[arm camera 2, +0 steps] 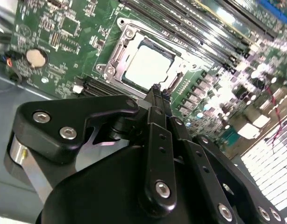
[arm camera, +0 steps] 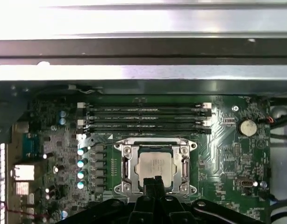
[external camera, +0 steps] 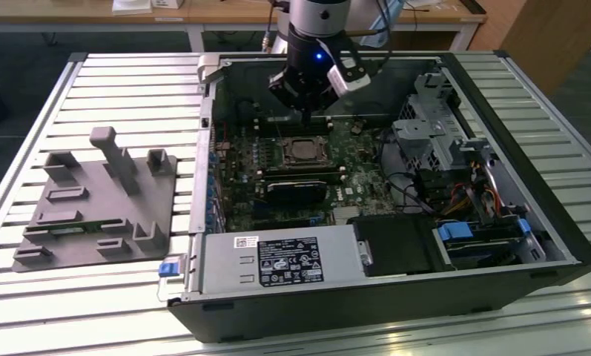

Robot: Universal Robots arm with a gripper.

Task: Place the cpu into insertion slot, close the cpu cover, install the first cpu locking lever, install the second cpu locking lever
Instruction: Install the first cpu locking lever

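Inside the open computer case (external camera: pixel 394 311), memory slots (arm camera: pixel 143 116) lie beside the cpu (arm camera: pixel 155 164), framed by the cpu cover (arm camera: pixel 126 164); the clenched, empty hand (arm camera: pixel 155 181) hovers just above it

Slatted metal table (external camera: pixel 127 81) spans the exterior view, with bright glare on the near slats. Behind it is a wooden desk (external camera: pixel 226 15) on white legs (external camera: pixel 191 37), papers (external camera: pixel 132 6) on top. Dark floor (external camera: pixel 38 52) lies beneath. A wooden panel (external camera: pixel 543 37) stands at the exterior view's right.
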